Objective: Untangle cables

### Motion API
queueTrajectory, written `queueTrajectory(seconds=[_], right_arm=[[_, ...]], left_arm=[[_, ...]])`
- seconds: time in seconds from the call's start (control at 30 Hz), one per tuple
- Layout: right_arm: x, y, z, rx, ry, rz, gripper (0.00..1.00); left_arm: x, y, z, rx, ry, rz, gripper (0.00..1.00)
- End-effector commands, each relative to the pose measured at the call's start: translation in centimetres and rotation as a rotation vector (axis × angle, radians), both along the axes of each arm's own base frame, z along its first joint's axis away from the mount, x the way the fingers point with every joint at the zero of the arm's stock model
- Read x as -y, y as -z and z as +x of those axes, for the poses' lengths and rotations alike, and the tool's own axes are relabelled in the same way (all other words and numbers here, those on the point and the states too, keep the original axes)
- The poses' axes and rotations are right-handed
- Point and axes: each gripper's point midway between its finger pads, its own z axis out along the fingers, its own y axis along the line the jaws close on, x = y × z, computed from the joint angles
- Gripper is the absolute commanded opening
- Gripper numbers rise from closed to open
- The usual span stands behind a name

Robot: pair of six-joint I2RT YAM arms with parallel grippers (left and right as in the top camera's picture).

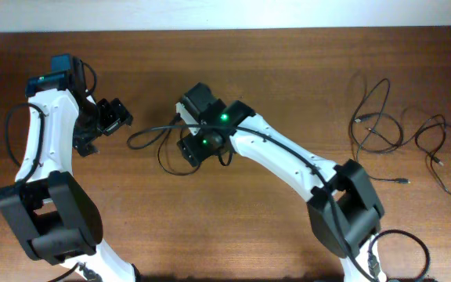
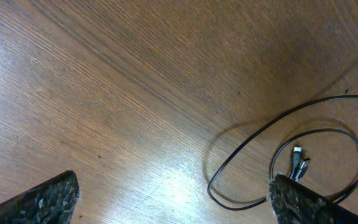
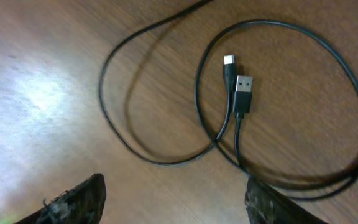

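Note:
A thin black cable (image 1: 151,138) lies in loose loops on the wooden table at centre left. In the right wrist view its loops (image 3: 166,155) and two plug ends (image 3: 242,93) lie flat just ahead of my fingers. The left wrist view shows the same loops (image 2: 241,146) and plugs (image 2: 300,163). More black cables (image 1: 378,129) lie spread at the far right. My right gripper (image 1: 196,149) is open and empty above the near loops. My left gripper (image 1: 110,119) is open and empty, left of the loops.
The wooden table (image 1: 233,227) ends at a pale wall strip along the back. A thick arm cable (image 1: 402,254) coils by the right arm's base at bottom right.

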Motion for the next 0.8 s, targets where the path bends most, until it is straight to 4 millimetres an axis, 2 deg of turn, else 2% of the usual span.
queueTrajectory(seconds=[0.0, 0.17, 0.3, 0.43, 0.5, 0.57, 0.67, 0.7, 0.77], right_arm=[[0.4, 3.3, 0.9, 0.06, 0.017, -0.107, 0.6], [-0.7, 6.2, 2.5, 0.102, 0.027, -0.107, 0.6], [-0.4, 7.9, 3.3, 0.126, 0.043, -0.14, 0.61], [-0.3, 9.2, 3.2, 0.115, 0.039, -0.153, 0.61], [0.1, 10.6, 2.6, 0.084, 0.033, -0.181, 0.57], [1.1, 12.2, 1.5, 0.045, 0.026, -0.222, 0.49], [3.3, 14.3, -0.6, -0.023, 0.017, -0.293, 0.21], [4.1, 14.9, -1.3, -0.045, 0.014, -0.318, 0.08], [4.1, 14.9, -1.3, -0.045, 0.014, -0.317, 0.04]], left_arm=[[0.0, -0.2, 0.1, 0.009, 0.012, -0.007, 0.99], [0.0, -0.2, 0.1, 0.009, 0.012, -0.007, 0.99], [0.0, -0.2, 0.1, 0.009, 0.012, -0.007, 0.99], [0.0, -0.2, 0.1, 0.009, 0.012, -0.007, 0.99], [0.0, -0.2, 0.1, 0.009, 0.012, -0.007, 0.99], [0.0, -0.2, 0.1, 0.009, 0.012, -0.007, 0.99], [0.0, -0.2, 0.1, 0.009, 0.012, -0.007, 0.99], [0.0, -0.2, 0.1, 0.009, 0.012, -0.007, 0.99], [0.0, -0.2, 0.1, 0.009, 0.012, -0.007, 0.99]])
